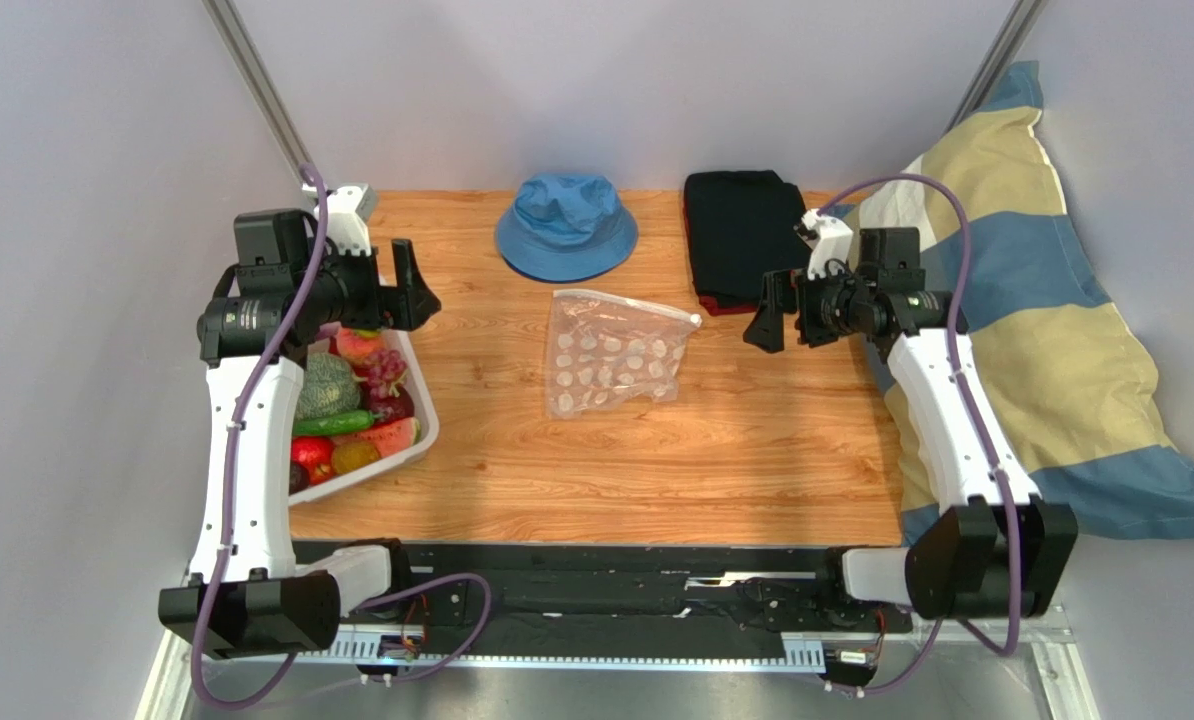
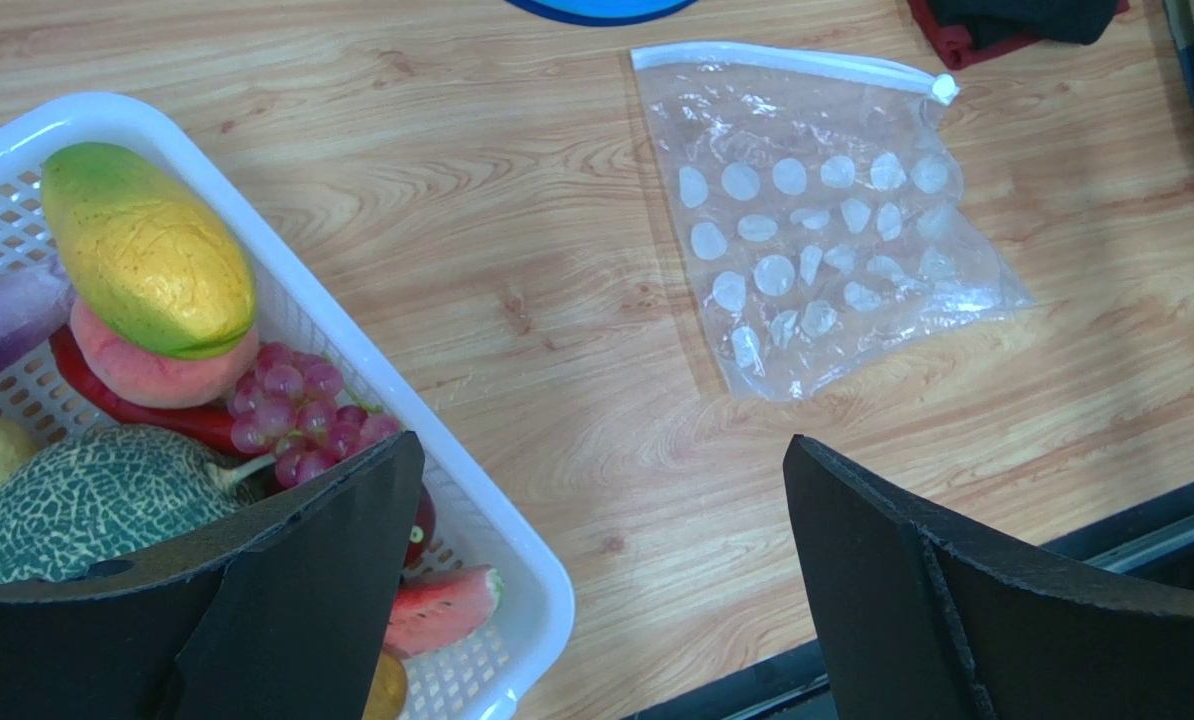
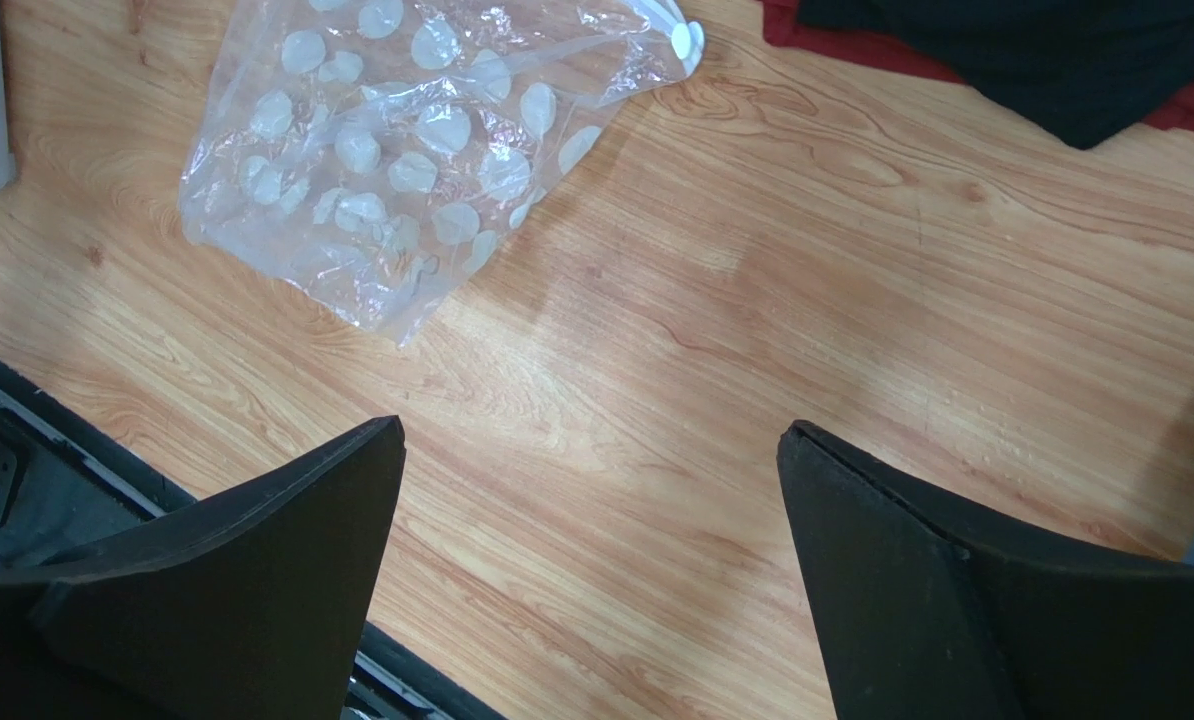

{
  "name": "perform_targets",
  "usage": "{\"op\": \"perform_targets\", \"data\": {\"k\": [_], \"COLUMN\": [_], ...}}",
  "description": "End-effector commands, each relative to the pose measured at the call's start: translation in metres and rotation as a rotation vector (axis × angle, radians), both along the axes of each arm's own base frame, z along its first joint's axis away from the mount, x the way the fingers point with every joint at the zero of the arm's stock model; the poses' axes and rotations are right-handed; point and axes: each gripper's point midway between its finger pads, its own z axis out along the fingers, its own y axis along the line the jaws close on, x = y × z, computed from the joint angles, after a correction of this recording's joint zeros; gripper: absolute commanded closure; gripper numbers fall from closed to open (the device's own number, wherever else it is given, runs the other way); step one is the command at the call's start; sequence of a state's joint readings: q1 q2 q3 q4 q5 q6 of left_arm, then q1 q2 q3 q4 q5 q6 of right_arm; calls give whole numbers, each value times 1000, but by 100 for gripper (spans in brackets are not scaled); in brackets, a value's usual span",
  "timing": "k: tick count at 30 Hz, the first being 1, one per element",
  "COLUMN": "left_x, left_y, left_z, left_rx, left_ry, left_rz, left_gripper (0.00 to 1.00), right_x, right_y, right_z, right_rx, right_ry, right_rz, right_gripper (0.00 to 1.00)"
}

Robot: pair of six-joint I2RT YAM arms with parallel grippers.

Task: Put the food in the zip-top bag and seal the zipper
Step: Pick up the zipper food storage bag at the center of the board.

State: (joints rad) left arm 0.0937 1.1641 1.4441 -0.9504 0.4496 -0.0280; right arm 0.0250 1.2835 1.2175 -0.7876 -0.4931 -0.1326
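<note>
Flat on wood, dotted clear zip-top bag (image 1: 614, 356)

Bag (image 1: 615, 357): clear glossy plastic film, wrinkled, printed with white dots. Table (image 1: 753, 450): smooth wood grain, slight sheen. Basket (image 1: 424, 402): white plastic mesh; my fingers (image 3: 213, 600): matt black.
</note>
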Motion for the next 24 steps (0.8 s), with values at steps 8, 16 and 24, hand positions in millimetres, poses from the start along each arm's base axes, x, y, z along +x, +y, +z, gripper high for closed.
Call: {"op": "perform_targets", "data": {"k": [8, 16, 24], "left_x": [9, -3, -4], "left_y": [1, -30, -43], "left_z": [8, 6, 0], "left_rx": [17, -36, -91], "left_ry": [-55, -102, -104], "left_rz": [-19, -266, -353], "left_gripper": [1, 1, 1], "right_x": [72, 101, 146], "right_y": [22, 59, 107], "right_z": [2, -27, -62], "right_rx": [-10, -60, -150], "right_ry": [-57, -59, -89], "right_rz": [138, 370, 533], "right_gripper": [0, 1, 4]}}
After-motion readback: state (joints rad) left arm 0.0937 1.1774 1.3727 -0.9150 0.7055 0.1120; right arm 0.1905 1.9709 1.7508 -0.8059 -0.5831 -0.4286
